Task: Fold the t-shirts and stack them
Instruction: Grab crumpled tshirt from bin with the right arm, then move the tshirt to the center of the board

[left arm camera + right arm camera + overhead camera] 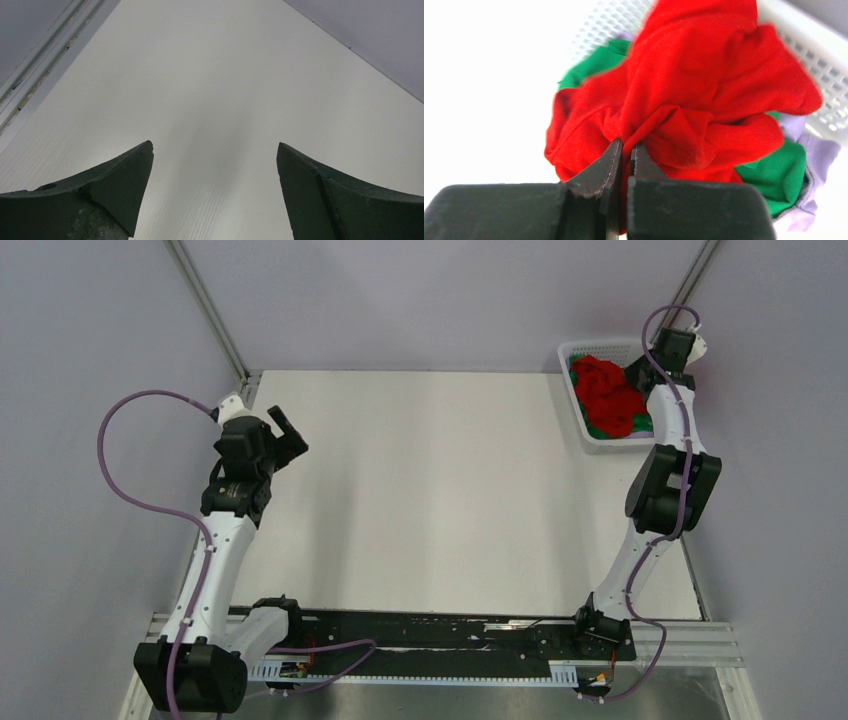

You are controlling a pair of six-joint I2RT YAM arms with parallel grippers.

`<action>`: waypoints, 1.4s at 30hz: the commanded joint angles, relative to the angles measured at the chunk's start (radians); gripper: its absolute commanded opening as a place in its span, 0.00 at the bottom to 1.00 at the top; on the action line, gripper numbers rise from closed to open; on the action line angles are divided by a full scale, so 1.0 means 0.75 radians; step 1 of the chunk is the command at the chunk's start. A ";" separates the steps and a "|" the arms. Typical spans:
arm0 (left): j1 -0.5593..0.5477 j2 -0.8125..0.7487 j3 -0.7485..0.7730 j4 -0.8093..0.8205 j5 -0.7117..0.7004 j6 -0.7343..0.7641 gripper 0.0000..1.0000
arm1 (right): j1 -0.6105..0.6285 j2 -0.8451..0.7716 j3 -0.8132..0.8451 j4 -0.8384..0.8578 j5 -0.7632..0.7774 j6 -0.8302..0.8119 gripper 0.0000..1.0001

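A crumpled red t-shirt (pixel 610 390) lies in the white lattice basket (pixel 588 345) at the back right, on top of a green t-shirt (pixel 603 430). In the right wrist view the red t-shirt (pixel 704 85) fills the middle, with the green t-shirt (pixel 781 172) under it. My right gripper (pixel 626 146) is shut on a bunched fold of the red t-shirt; in the top view it is hidden behind its wrist above the basket. My left gripper (pixel 288 430) is open and empty above the table's left side, jaws wide apart in its wrist view (pixel 215 147).
The white table (pixel 430 490) spreads between the arms. A pale lilac cloth (pixel 819 155) lies under the shirts in the basket (pixel 819 55). A metal frame post (pixel 205 305) rises at the back left, another at the back right.
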 commanded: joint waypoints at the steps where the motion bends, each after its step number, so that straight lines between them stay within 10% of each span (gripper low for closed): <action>1: 0.001 -0.048 -0.012 0.042 -0.023 -0.012 1.00 | 0.004 -0.326 -0.049 0.441 -0.237 -0.194 0.00; 18: 0.001 -0.069 -0.024 0.096 0.010 -0.031 1.00 | 0.289 -0.399 0.402 0.540 -1.204 -0.091 0.00; 26: 0.001 -0.084 -0.022 0.029 -0.006 -0.037 1.00 | 0.551 -0.480 0.013 0.599 -1.378 -0.040 0.00; 32: 0.001 -0.076 -0.035 -0.067 -0.043 -0.030 1.00 | 0.448 -0.766 -0.766 0.474 -0.974 -0.195 0.28; 35: 0.001 -0.049 -0.047 -0.090 0.009 -0.022 1.00 | 0.307 -0.830 -0.974 0.288 -0.730 -0.171 0.95; 42: -0.009 0.213 -0.062 -0.026 0.443 -0.045 1.00 | 0.311 -0.862 -1.024 0.155 -0.633 -0.293 1.00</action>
